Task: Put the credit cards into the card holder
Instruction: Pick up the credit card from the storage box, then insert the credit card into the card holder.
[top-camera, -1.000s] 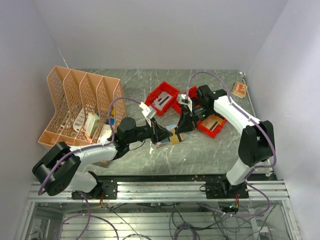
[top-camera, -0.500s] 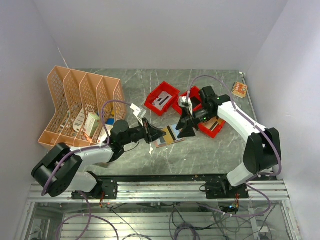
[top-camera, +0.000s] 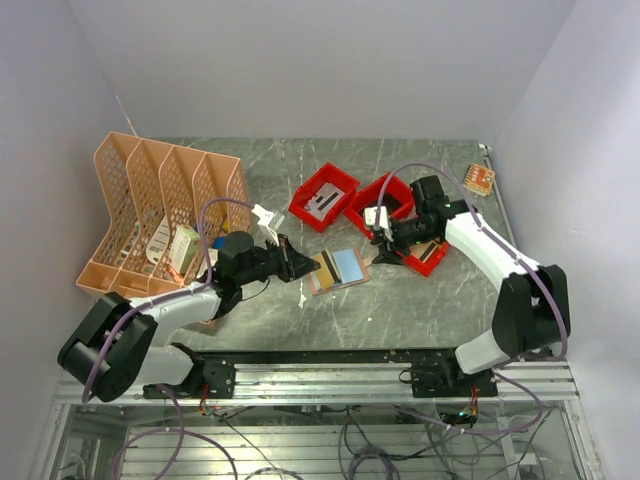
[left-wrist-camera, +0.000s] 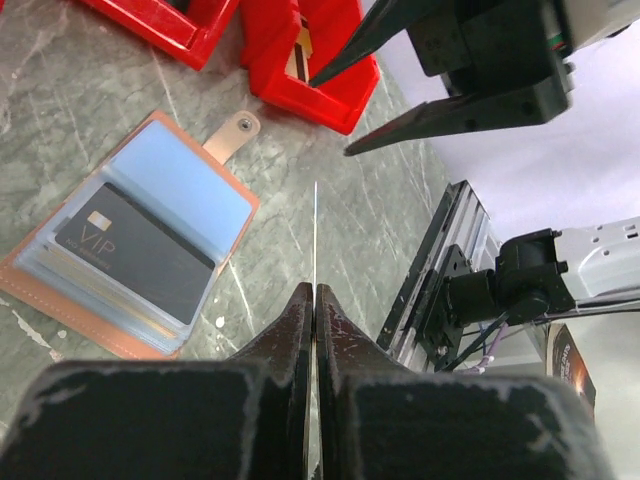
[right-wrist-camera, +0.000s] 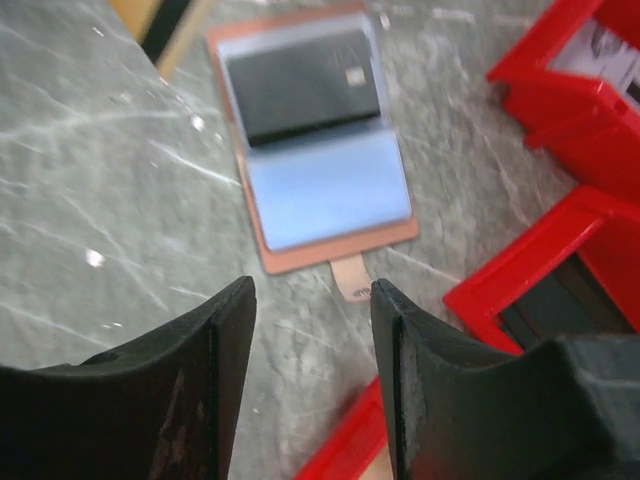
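Note:
The tan card holder lies open and flat on the table between both grippers. It also shows in the left wrist view and the right wrist view. A dark card sits in one pocket, and the other page looks light blue. My left gripper is just left of it, shut on a thin credit card with a dark stripe, seen edge-on between the fingertips. My right gripper hangs open and holds nothing near the holder's strap.
Three red bins stand behind and right of the holder, close to my right gripper. A peach mesh file rack fills the left side. A small brown item lies at the back right, and a white scrap lies in front of the holder.
My right gripper has opened, let go of the card holder and drawn back to the right. The holder now lies flat and open. My left gripper has pulled back left with its card.

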